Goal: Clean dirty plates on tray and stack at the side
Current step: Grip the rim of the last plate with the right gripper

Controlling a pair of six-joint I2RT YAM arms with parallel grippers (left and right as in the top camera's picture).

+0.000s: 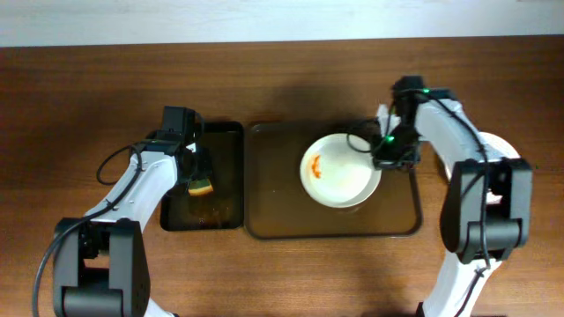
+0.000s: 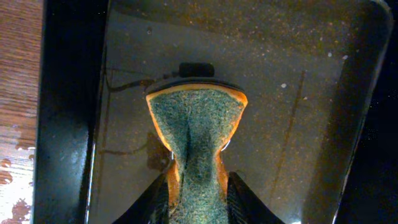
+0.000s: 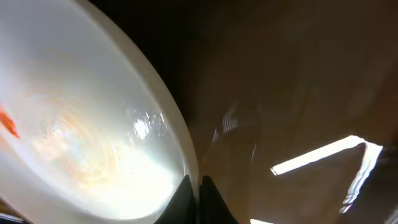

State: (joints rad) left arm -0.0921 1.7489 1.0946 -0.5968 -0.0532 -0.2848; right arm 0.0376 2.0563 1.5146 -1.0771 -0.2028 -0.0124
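Observation:
A white plate (image 1: 339,171) with an orange smear (image 1: 315,167) sits tilted on the brown tray (image 1: 273,220). My right gripper (image 1: 385,150) is shut on the plate's right rim; in the right wrist view the fingers (image 3: 198,193) pinch the rim of the plate (image 3: 81,137). My left gripper (image 1: 199,176) is shut on a sponge (image 1: 201,187), orange with a green scouring face, over the black tray (image 1: 220,150). In the left wrist view the sponge (image 2: 196,137) stands out between the fingers (image 2: 198,199) above the wet tray floor (image 2: 298,112).
Another white plate (image 1: 502,150) lies at the right under my right arm, beside the brown tray. Wooden table (image 1: 88,97) surrounds both trays. Water drops lie on the wood (image 2: 15,162) left of the black tray.

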